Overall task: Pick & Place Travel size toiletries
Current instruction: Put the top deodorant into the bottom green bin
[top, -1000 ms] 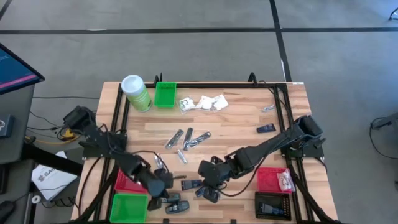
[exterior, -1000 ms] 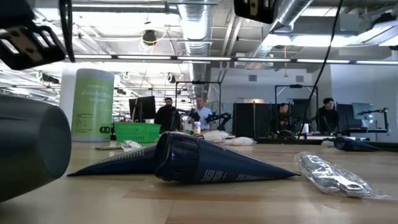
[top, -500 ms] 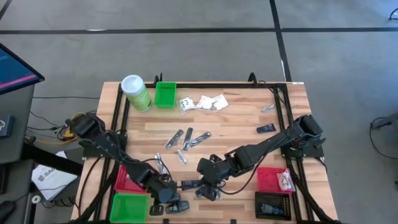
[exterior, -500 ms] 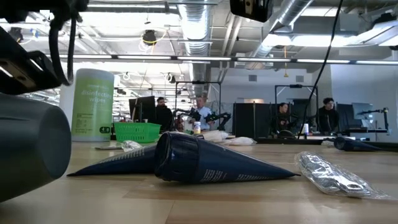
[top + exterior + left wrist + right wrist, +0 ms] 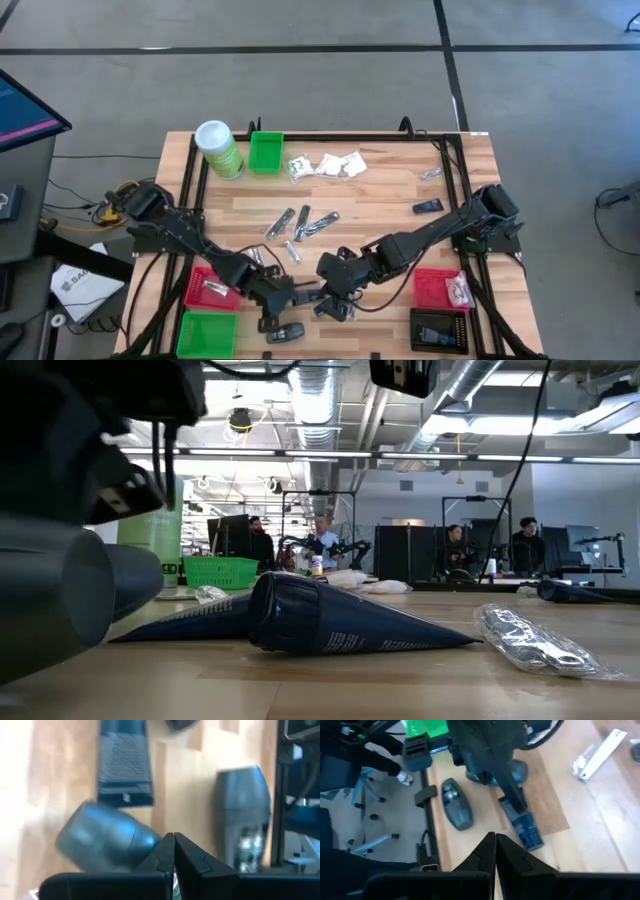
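Since a silvery packet [image 5: 215,290] now lies in the red bin [image 5: 197,294], my left gripper [image 5: 283,299] has swung away empty, fingers together, toward the dark toiletries [image 5: 287,331] beside that bin; my right gripper [image 5: 332,283] waits closed nearby.

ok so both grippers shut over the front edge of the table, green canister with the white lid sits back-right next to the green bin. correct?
Not quite: the green canister stands at the back-left corner, not back-right, as the high view shows. The rest holds: it sits beside the green bin, and the left gripper and right gripper are both shut near the table's front edge.
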Action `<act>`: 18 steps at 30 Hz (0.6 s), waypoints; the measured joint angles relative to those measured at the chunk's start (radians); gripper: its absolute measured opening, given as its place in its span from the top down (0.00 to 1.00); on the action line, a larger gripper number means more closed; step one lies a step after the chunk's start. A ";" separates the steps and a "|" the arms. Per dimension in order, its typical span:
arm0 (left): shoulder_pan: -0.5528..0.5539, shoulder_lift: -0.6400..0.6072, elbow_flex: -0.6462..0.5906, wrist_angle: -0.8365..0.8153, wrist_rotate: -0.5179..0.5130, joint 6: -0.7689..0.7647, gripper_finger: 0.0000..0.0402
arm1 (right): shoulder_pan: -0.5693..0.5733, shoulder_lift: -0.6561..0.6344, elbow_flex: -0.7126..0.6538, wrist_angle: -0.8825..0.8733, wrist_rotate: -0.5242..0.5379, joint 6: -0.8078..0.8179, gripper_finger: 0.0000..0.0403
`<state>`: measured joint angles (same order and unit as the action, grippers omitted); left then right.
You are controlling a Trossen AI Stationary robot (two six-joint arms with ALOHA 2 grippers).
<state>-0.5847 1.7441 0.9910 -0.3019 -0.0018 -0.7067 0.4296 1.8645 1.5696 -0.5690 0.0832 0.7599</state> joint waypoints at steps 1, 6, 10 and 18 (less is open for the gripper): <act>0.003 -0.006 0.000 -0.006 -0.001 -0.004 1.00 | -0.005 0.000 0.000 -0.013 0.002 0.000 1.00; 0.000 -0.063 0.000 -0.007 -0.028 -0.035 1.00 | -0.020 0.000 0.000 -0.064 0.004 -0.012 1.00; 0.000 -0.113 0.000 -0.050 -0.032 -0.060 1.00 | -0.024 0.000 0.000 -0.092 -0.006 -0.026 1.00; 0.004 -0.131 0.000 -0.131 -0.034 -0.089 1.00 | -0.035 0.000 0.000 -0.100 -0.007 -0.050 1.00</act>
<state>-0.5808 1.6133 0.9909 -0.4328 -0.0359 -0.7960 0.3947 1.8645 1.5696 -0.6693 0.0761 0.7100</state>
